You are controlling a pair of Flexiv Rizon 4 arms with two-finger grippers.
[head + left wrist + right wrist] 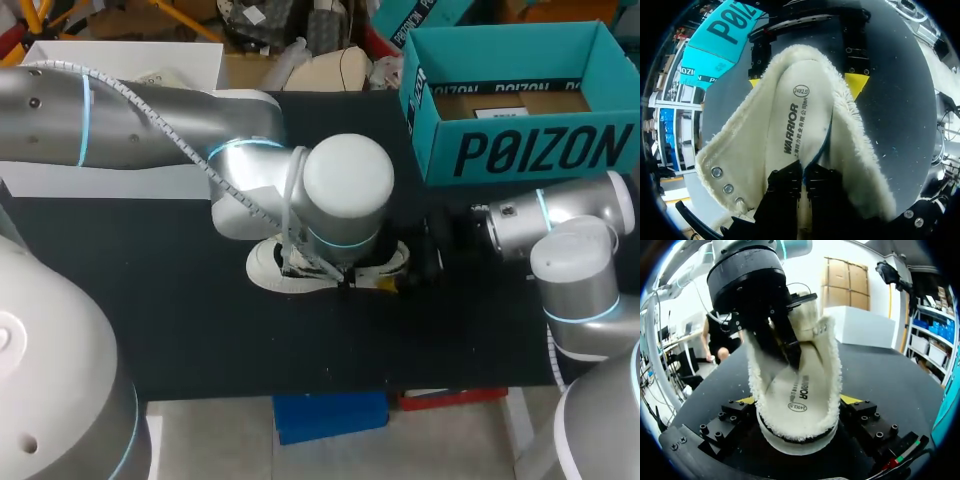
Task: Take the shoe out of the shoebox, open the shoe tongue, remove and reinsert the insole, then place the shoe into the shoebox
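Shoe: the white shoe [265,265] lies out of the box in the middle of the table [150,300], opening turned up, under my left wrist.
Lining: thick fleece around the collar. I judge it soft, it gives when it is pressed.
Insole: the insole [795,120] is inside the shoe along the bottom, and one long edge looks a little lifted.
Handling: I judge the shoe light and its upper floppy. The insole is thin and bends easily, and it can catch in the fleece.
Where to hold: the heel is the stiffest part, so it is good for holding the shoe steady. The insole is better taken at a free edge with a flat pinch.
Left gripper: my left gripper [801,185] reaches down into the shoe, its fingers close together and pinching the insole.
Right gripper: my right gripper [799,405] is clamped on the heel, one yellow tip on each side.
Shoebox: the teal shoebox [520,150] stands open at the far right of the table, apart from the shoe.
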